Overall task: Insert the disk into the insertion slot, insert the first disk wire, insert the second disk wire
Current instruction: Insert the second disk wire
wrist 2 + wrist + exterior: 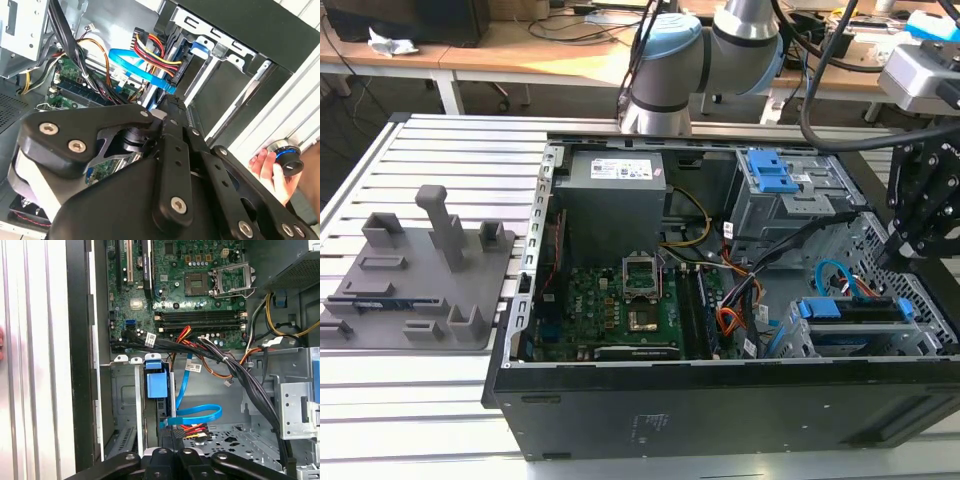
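The disk [155,385], in its bright blue frame, sits inside the grey insertion slot [125,412] at the case's corner; the exterior view shows the disk [850,310] at its right. The light blue second disk wire [200,414] loops up from the disk's rear edge, and its plug end lies right below my gripper [167,450]. The red-orange first disk wire [192,429] runs into the same rear edge. In the second wrist view my gripper [170,107] hangs just above the blue wire's [135,65] end. Whether either plug is fully seated is hidden.
A taller grey cage with a blue latch [770,175] stands behind the slot. A thick black wire bundle [240,370] crosses beside the motherboard [200,285]. A grey fixture [420,270] lies at the exterior view's left. A person's hand [267,172] holds a round black device [287,157] outside the case.
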Tool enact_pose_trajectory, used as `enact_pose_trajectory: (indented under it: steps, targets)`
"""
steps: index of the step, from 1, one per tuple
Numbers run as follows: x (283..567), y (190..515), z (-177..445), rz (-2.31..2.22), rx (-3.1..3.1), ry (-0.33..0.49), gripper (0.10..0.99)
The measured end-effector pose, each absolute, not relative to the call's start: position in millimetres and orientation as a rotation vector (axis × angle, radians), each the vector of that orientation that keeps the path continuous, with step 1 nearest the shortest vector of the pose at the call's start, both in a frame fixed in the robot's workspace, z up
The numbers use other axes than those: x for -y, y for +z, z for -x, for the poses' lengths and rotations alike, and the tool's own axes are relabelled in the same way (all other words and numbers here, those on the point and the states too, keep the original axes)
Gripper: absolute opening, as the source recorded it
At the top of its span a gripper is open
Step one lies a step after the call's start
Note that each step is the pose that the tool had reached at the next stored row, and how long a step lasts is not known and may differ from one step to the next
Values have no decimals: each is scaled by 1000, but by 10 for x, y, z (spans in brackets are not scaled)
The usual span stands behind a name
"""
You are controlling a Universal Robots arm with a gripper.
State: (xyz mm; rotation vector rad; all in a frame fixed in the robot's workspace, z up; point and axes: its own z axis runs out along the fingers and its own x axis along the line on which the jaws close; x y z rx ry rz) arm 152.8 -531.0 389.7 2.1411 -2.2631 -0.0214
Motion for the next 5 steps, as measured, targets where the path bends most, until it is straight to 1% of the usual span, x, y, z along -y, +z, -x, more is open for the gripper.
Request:
enact_pose_trajectory:
  steps: [5]
  targets:
    - [5310,3897,-1528,-2141,2263,-21,106]
